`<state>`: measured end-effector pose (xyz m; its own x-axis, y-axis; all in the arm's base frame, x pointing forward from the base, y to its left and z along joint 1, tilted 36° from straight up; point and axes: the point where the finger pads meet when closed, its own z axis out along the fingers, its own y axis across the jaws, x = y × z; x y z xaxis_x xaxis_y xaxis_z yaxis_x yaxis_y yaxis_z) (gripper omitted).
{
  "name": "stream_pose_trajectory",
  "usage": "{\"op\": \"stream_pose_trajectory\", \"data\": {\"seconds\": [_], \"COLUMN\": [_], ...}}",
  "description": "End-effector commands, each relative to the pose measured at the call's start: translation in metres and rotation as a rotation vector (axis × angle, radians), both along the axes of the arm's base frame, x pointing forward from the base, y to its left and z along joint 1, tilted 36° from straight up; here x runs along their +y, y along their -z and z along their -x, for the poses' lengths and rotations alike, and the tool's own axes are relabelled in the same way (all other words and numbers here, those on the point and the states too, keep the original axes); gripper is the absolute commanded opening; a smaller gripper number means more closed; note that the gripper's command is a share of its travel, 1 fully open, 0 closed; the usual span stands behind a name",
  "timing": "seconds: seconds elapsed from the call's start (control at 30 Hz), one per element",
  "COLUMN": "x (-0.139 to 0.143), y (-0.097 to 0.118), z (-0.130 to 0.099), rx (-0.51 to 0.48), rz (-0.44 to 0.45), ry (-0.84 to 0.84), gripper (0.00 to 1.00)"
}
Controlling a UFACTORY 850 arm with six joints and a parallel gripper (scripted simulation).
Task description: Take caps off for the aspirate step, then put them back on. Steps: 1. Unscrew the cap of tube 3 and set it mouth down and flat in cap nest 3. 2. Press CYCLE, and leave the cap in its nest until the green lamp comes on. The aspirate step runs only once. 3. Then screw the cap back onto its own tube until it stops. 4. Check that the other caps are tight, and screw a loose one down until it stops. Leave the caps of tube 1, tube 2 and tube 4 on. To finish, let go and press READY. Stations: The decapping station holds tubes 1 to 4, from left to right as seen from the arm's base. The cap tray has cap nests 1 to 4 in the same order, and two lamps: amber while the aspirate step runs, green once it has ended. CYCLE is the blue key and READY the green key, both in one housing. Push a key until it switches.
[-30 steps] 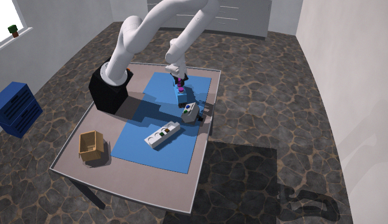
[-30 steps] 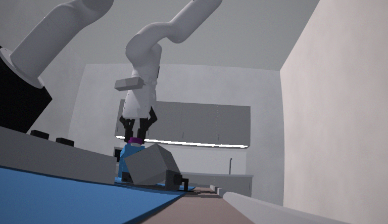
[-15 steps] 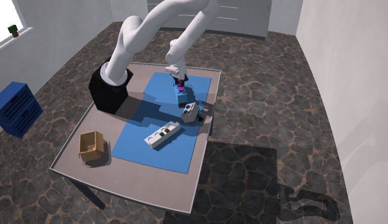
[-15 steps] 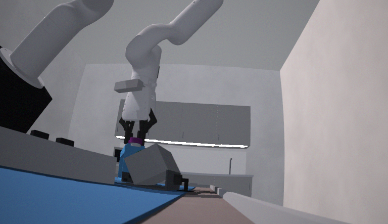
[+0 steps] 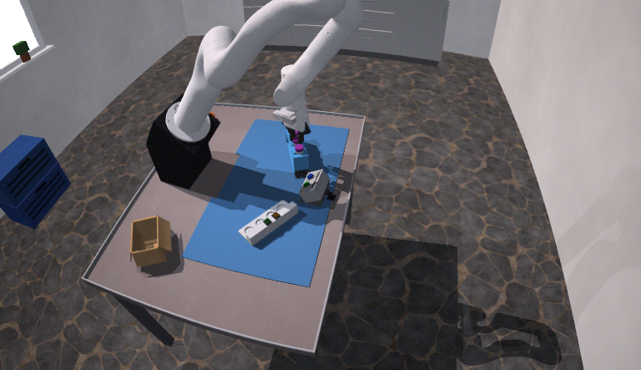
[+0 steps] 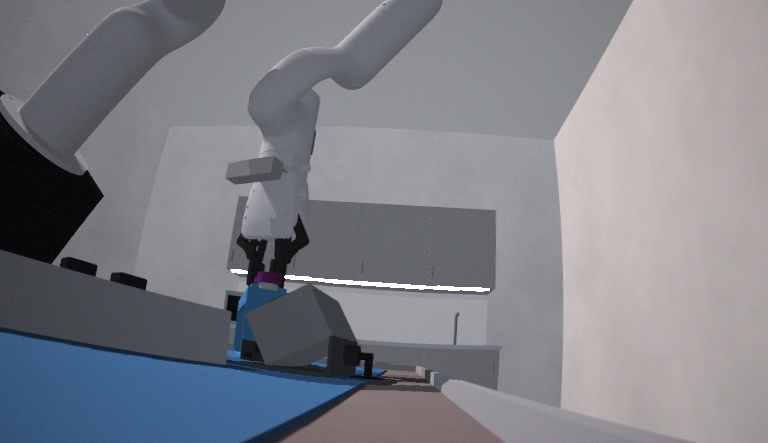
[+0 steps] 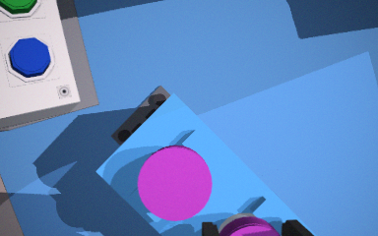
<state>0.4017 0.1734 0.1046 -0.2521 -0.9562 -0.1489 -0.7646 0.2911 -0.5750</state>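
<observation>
My gripper (image 5: 296,138) (image 7: 249,229) is shut on the magenta cap of tube 3 (image 7: 250,232), which sits on its tube in the blue decapping station (image 5: 300,163) (image 6: 245,316) (image 7: 217,157). The fingers stand on both sides of this cap. The magenta cap of tube 4 (image 5: 298,147) (image 6: 269,278) (image 7: 174,183) is on at the station's near end. The caps of tubes 1 and 2 are hidden or too small to tell. The white cap tray (image 5: 276,226) shows empty nests; its amber lamp (image 5: 275,215) and green lamp (image 5: 267,221) look dark.
The grey key housing (image 5: 314,195) (image 6: 300,325) stands close to the station's near end, with the blue CYCLE key (image 5: 310,176) (image 7: 30,57) and green READY key (image 5: 306,184) (image 7: 19,5). An open cardboard box (image 5: 163,240) stands on the table left of the blue mat (image 5: 217,247).
</observation>
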Motion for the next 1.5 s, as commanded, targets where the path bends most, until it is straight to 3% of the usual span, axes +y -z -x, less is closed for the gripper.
{"op": "stream_pose_trajectory", "data": {"seconds": [0.0, 0.2, 0.27, 0.73, 0.83, 1.27, 1.47], "x": [0.0001, 0.0001, 0.0001, 0.0001, 0.0001, 0.0001, 0.0001], "y": [-0.0002, -0.0002, -0.0002, -0.0006, -0.0006, -0.0008, -0.0008], "z": [-0.0001, 0.0, 0.0, 0.0002, 0.0002, 0.0004, 0.0004], "rx": [0.0, 0.009, 0.009, 0.028, 0.029, 0.046, 0.048], "rz": [0.0, 0.178, 0.178, 0.553, 0.563, 0.913, 0.932], "ry": [0.0, -0.241, -0.241, -0.752, -0.764, -1.239, -1.263], "gripper": [0.0, 0.0, 0.0, 0.0, 0.0, 0.0, 0.0]}}
